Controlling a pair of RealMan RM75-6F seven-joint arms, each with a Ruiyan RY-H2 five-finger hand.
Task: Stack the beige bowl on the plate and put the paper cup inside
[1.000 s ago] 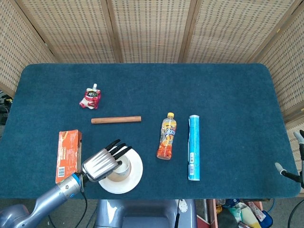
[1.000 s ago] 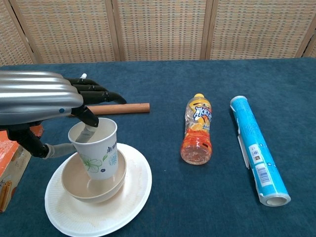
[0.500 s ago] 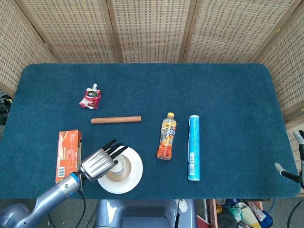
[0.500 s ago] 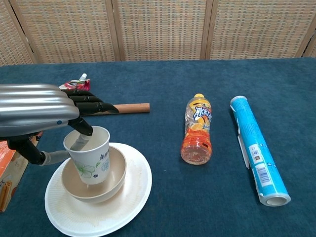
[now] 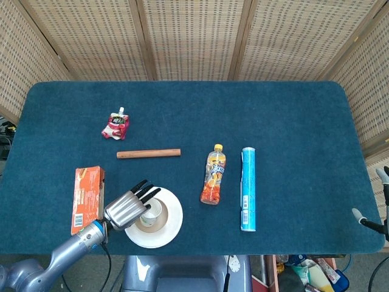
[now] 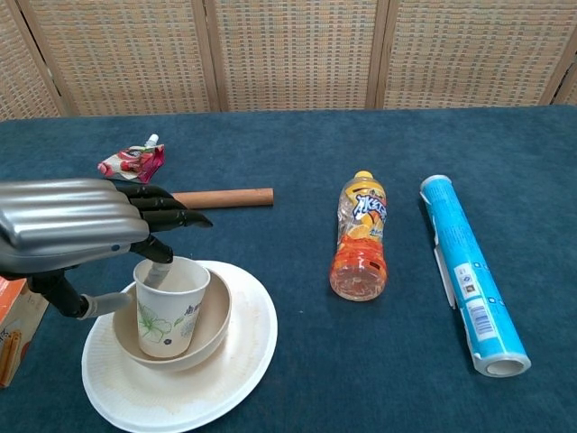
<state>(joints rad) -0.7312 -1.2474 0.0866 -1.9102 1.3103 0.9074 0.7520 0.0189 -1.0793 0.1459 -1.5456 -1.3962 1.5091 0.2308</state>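
At the far left an orange box (image 5: pixel 87 199) lies flat near the table's (image 5: pixel 292 115) front edge. Just right of it my left hand (image 6: pixel 77 225) hangs over the stack, metal back up, dark fingers (image 6: pixel 171 218) stretched toward the back of the table. My index finger reaches down inside the cup's (image 6: pixel 169 308) mouth while the other fingers pass over its rim; whether I am pinching the cup wall or have let it go, I cannot tell. The cup stands nearly upright inside the bowl (image 6: pixel 213 315), its floral print facing the chest camera. The bowl sits on the plate (image 6: pixel 242 354), a little left of the plate's middle.

Behind the stack, a red pouch (image 5: pixel 116 126) lies with its spout pointing away, and a wooden stick (image 5: pixel 149 153) lies crosswise between pouch and plate, apart from both.

Right of the plate, an orange drink bottle (image 6: pixel 359 239) lies on its side, cap pointing to the back. Beside it, not touching, a blue tube (image 6: pixel 466 273) lies lengthwise.

At the far right edge of the head view my right hand (image 5: pixel 378 202) shows only in part, off the table; its state I cannot tell.
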